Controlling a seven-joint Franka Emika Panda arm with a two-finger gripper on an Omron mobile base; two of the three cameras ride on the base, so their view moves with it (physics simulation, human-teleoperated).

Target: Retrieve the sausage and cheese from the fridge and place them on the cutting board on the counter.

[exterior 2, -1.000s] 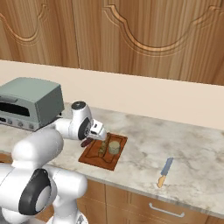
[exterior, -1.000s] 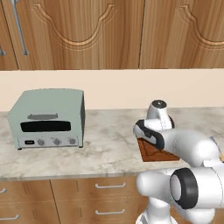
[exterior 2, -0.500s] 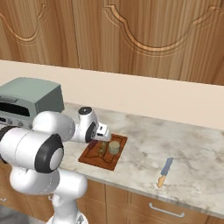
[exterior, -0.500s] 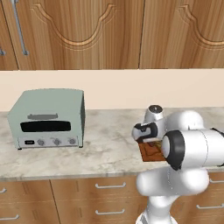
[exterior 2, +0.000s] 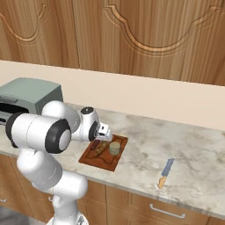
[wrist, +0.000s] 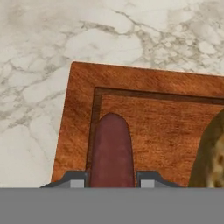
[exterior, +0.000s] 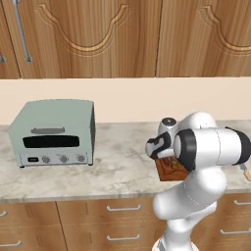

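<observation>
The reddish-brown cutting board (exterior 2: 110, 158) (wrist: 162, 113) lies on the beige marbled counter (exterior 2: 197, 167). The dark red sausage (wrist: 111, 148) (exterior 2: 96, 149) rests flat on the board, and my gripper (wrist: 112, 179) (exterior 2: 107, 137) is shut on its near end, one fingertip tight against each side. The tan cheese (exterior 2: 114, 148) (wrist: 212, 153) sits on the board beyond a long mottled thing just right of the sausage. In the left base view my own arm covers most of the board (exterior: 169, 170). The fridge is out of view.
A pale green toaster oven (exterior: 54, 132) (exterior 2: 26, 99) stands on the counter to the left. A knife (exterior 2: 165, 172) with an orange handle lies to the right of the board. Wooden wall cabinets hang above, and drawers with silver handles sit below.
The arm's elbow and upper links have swung round in front of the board, while the hand has stayed low over the board's back left part with the sausage.
</observation>
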